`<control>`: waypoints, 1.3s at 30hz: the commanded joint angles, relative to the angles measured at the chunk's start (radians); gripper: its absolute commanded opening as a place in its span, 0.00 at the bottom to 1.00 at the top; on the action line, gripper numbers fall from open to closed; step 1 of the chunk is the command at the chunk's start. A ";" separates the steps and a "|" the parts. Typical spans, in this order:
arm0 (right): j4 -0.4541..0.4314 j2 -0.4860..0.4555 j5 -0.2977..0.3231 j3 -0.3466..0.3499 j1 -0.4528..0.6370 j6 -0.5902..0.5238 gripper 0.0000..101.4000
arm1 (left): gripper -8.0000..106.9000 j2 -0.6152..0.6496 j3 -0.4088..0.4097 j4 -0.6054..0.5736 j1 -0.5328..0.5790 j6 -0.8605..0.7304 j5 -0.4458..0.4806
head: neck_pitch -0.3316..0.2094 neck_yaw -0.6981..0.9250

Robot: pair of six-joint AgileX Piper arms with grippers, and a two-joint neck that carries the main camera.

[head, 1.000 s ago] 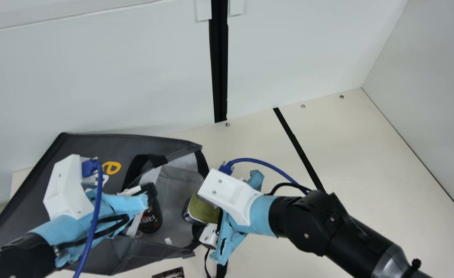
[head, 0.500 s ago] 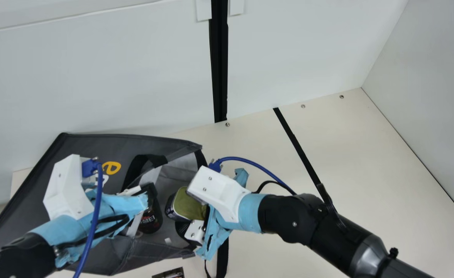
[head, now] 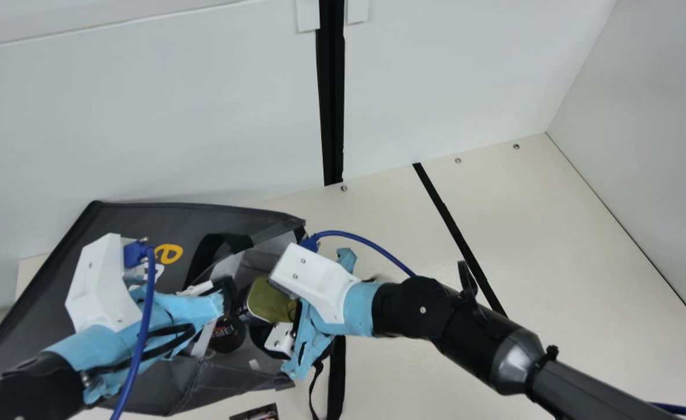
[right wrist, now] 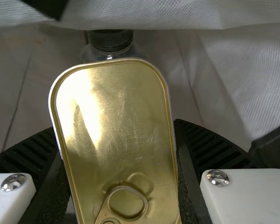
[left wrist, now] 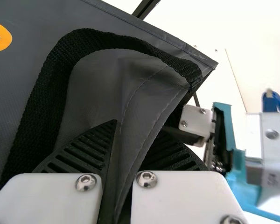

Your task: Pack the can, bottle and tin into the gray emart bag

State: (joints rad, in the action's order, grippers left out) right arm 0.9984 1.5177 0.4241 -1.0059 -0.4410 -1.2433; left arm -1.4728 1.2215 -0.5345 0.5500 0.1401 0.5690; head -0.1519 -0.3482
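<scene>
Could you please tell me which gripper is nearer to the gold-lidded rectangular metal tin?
Right. The right gripper holds the tin between its fingers; the left gripper, off to its left, grips the gray fabric bag.

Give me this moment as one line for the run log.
left gripper: shut on edge of gray bag | right gripper: holding tin at bag's mouth | bottle: inside bag

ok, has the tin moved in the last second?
Yes. In the main view the tin, held in the right gripper, has shifted left and slightly up the picture, now farther left of the black wall strip.
</scene>
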 commanded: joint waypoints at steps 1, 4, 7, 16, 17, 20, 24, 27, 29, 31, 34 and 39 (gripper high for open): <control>0.050 0.018 0.008 -0.005 0.003 -0.055 0.00 | 0.16 0.000 0.000 0.000 0.000 0.000 0.000 | -0.023 -0.001; 0.096 0.045 0.010 -0.014 0.008 -0.106 0.00 | 0.16 0.000 0.000 0.000 0.000 0.000 0.000 | -0.023 -0.001; 0.140 0.073 0.013 -0.022 0.011 -0.155 0.00 | 0.16 0.000 0.000 0.000 0.000 0.000 0.000 | -0.023 -0.001; 0.250 0.157 0.024 -0.050 0.014 -0.276 0.00 | 0.16 0.000 0.000 0.000 0.000 0.000 0.000 | -0.023 -0.001; 0.260 0.167 0.025 -0.055 0.014 -0.287 0.00 | 0.16 0.000 0.000 0.000 0.000 0.000 0.000 | -0.023 -0.001; 0.288 0.196 0.028 -0.069 0.014 -0.319 0.00 | 0.16 0.000 0.000 0.000 0.000 0.000 0.000 | -0.023 -0.001; 0.318 0.234 0.032 -0.089 0.014 -0.353 0.00 | 0.16 0.000 0.000 0.000 0.000 0.000 0.000 | -0.023 -0.001; 0.334 0.258 0.034 -0.103 0.013 -0.370 0.00 | 0.16 0.000 0.000 0.000 0.000 0.000 -0.002 | -0.023 -0.001; 0.343 0.273 0.035 -0.111 0.012 -0.379 0.00 | 0.16 0.000 0.000 0.000 0.000 0.000 -0.004 | -0.023 -0.001; 0.352 0.285 0.036 -0.118 0.010 -0.387 0.00 | 0.16 0.000 0.000 0.000 0.000 0.000 -0.006 | -0.023 -0.001; 0.360 0.299 0.037 -0.128 0.008 -0.394 0.00 | 0.16 0.000 0.000 0.000 0.000 0.000 -0.006 | -0.023 -0.001; 0.370 0.314 0.036 -0.137 0.005 -0.399 0.02 | 0.16 0.000 0.000 0.000 0.000 0.000 -0.006 | -0.023 -0.001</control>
State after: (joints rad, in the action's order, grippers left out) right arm 1.3663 1.8303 0.4613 -1.1417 -0.4357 -1.6420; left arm -1.4728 1.2215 -0.5345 0.5500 0.1401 0.5632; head -0.1519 -0.3482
